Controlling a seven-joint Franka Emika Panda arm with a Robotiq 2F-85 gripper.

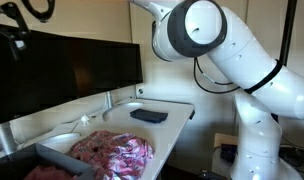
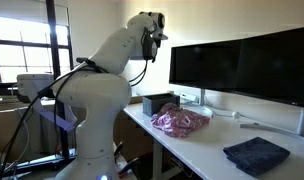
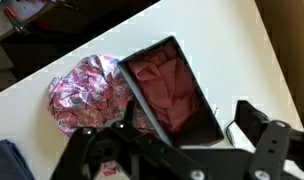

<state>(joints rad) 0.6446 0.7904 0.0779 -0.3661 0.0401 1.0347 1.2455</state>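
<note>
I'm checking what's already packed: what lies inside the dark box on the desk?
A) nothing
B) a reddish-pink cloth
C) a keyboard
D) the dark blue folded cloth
B: the wrist view shows a reddish-pink cloth filling the dark box, while the dark blue cloth lies apart on the desk.

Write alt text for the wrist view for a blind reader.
The open claw hangs above a dark box holding a reddish cloth, on a white table. A crumpled pink patterned cloth lies against the box's left side, and a dark blue cloth shows at the lower left corner.
</note>
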